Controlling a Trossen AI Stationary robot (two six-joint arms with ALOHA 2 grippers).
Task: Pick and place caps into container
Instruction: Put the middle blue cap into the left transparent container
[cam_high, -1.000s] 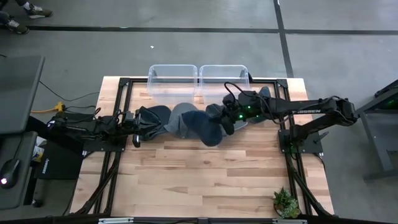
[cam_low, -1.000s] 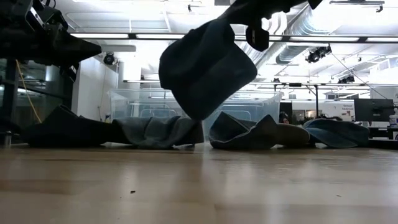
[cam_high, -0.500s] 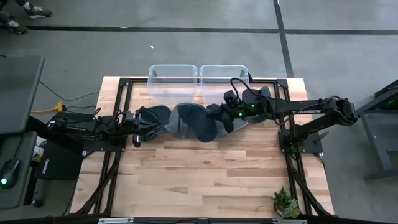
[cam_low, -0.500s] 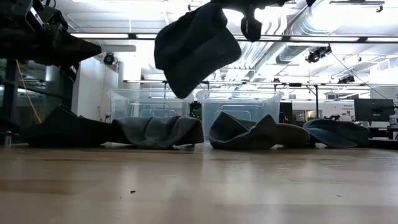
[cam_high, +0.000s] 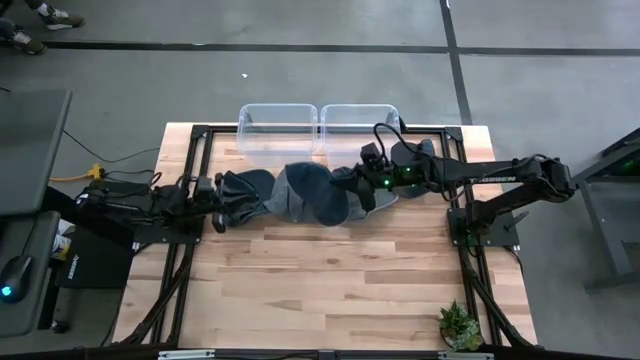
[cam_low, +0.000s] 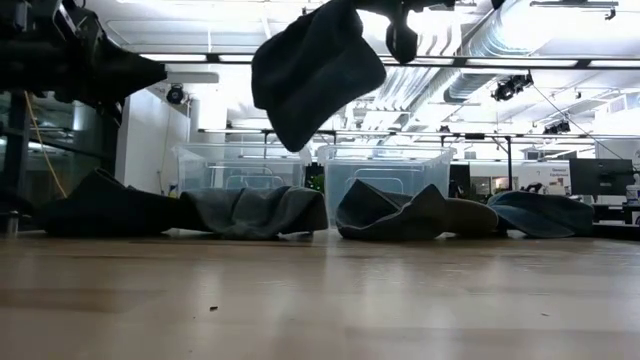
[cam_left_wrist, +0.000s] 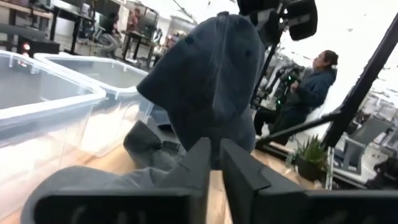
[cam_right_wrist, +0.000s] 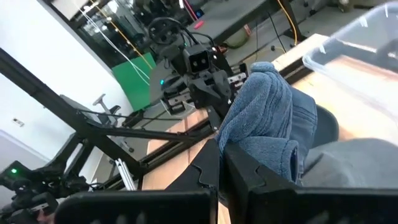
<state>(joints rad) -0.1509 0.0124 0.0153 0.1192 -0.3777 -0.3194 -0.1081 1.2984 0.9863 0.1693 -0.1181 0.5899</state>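
The right gripper (cam_high: 358, 188) is clamped on a denim-blue cap (cam_low: 312, 70), holding it clear of the wooden table (cam_high: 340, 280) so the floppy fabric hangs free below the fingers; in the right wrist view the cloth is bunched between the closed fingers (cam_right_wrist: 249, 171). The lift is presumably meant to let the cap pass over the rim of the clear plastic containers (cam_high: 318, 128) at the table's far edge. The remaining caps (cam_low: 250, 212) lie in a row on the table in front of the containers. The left gripper (cam_high: 222, 203) waits low beside the row's left end, fingers slightly open with nothing between them. A person (cam_left_wrist: 311, 90) sits in the room beyond.
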